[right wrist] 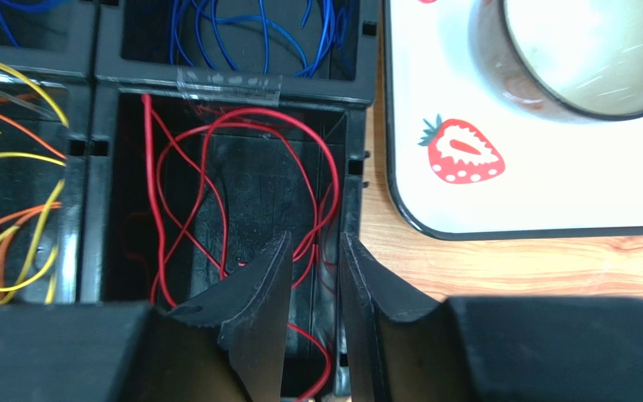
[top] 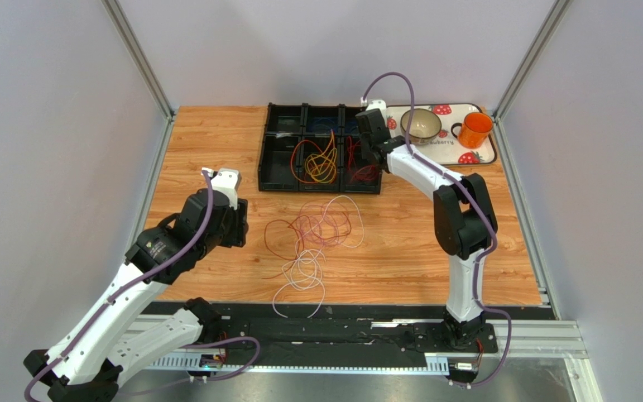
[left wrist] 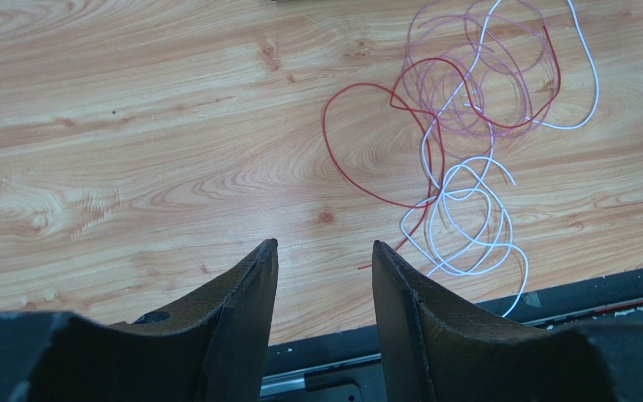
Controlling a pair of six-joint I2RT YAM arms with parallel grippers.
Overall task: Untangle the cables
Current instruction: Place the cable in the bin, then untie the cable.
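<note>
A tangle of red, pink and white cables (top: pixel 316 230) lies loose on the wooden table, with a white loop (top: pixel 300 280) trailing toward the near edge. In the left wrist view a red cable (left wrist: pixel 330 155), pink loops (left wrist: pixel 467 84) and white loops (left wrist: pixel 477 159) spread to the upper right. My left gripper (left wrist: pixel 325 244) hovers left of the tangle (top: pixel 234 224), open and holding nothing. My right gripper (right wrist: pixel 315 237) hangs over the organizer's right front compartment (top: pixel 369 157), its jaws a little apart. Red cables (right wrist: pixel 150 167) lie loose in that compartment, one strand running under the gap.
The black compartment organizer (top: pixel 264 159) also holds orange and yellow cables (top: pixel 321 165) and blue cables (right wrist: pixel 241 33). Right of it a strawberry-print tray (top: pixel 459 152) carries a bowl (top: pixel 421 124) and an orange mug (top: pixel 475 130). A black rail (top: pixel 367 311) borders the table's near edge.
</note>
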